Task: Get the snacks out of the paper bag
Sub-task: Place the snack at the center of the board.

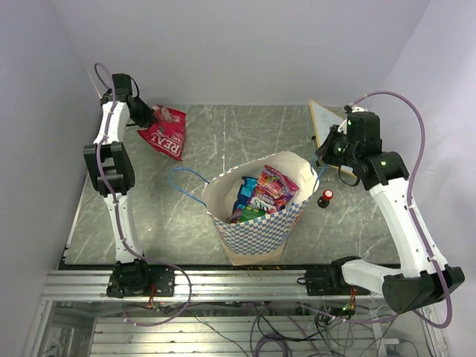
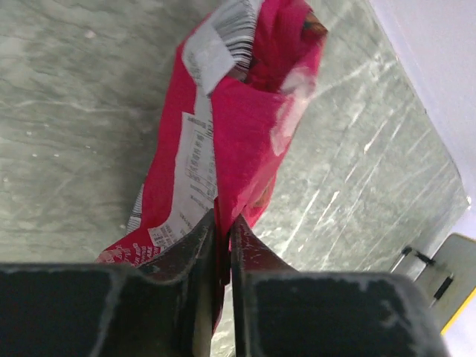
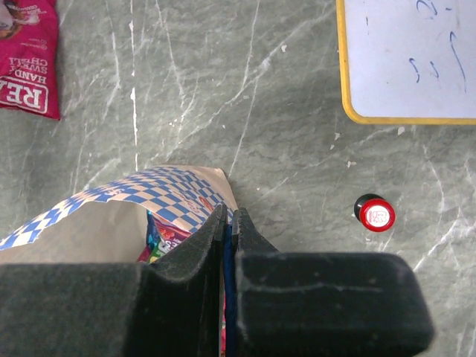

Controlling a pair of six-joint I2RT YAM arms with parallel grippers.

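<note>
The desk [image 1: 223,134] carries the open paper bag [image 1: 260,227] at its middle, with pink and blue snacks [image 1: 264,192] inside. My right pincer [image 3: 227,216] is clamped on the bag's blue cord at the rim. My left pincer [image 2: 223,219] is clamped on the red packet [image 1: 167,135] at the far left, well apart from the bag.

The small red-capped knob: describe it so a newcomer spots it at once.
Find the blue-and-white checkered paper bag standing mid-table. Just beyond its right side, on the bare grey tabletop, sits the knob. It alone is small, black and round with a red cap, unlike the flat shiny packets.
</note>
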